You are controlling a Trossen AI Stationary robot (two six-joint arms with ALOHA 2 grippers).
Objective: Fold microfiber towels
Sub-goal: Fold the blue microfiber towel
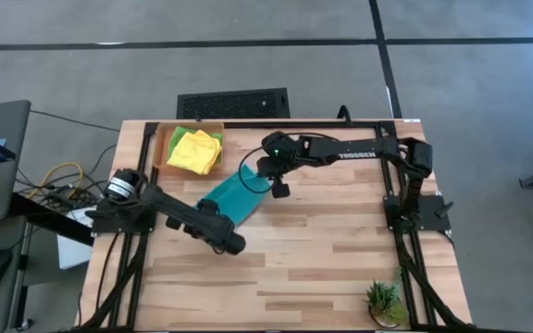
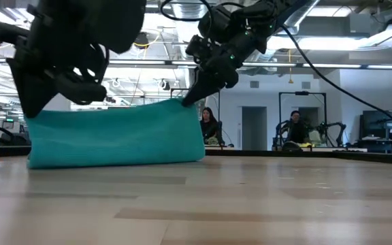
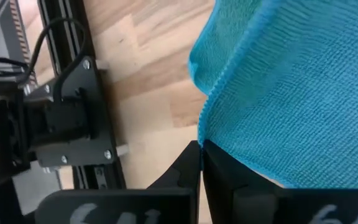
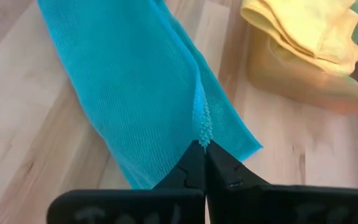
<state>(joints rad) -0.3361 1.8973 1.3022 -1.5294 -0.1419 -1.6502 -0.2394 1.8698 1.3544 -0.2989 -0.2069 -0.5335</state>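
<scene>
A teal towel (image 1: 237, 197) is held up between my two grippers near the table's middle, and its lower edge (image 2: 114, 162) rests on the wood. My left gripper (image 2: 43, 109) is shut on the towel's upper left end. My right gripper (image 2: 184, 102) is shut on its upper right end. Two yellow towels (image 1: 197, 149) and a lime green one (image 1: 176, 136) lie bunched in the orange tray (image 1: 162, 153) at the far left. My left gripper pinches the teal towel's hemmed edge (image 3: 202, 134) between its two shut fingers, at the upper left end. The fingers come from above. The towel hangs below them, with its lower edge on the table. My right gripper pinches a bunched bit of the towel's upper edge (image 4: 202, 132) between its two shut fingertips, at the right end. The fingers slant down from the table's right. The cloth hangs below them down to the table; one layer or several, I cannot tell.
The orange tray (image 4: 291, 78) stands just beyond the towel, toward the far edge. A small potted plant (image 1: 384, 301) stands at the near right corner. Bare wood lies in front of the towel (image 2: 250, 204). People sit in the room behind the table.
</scene>
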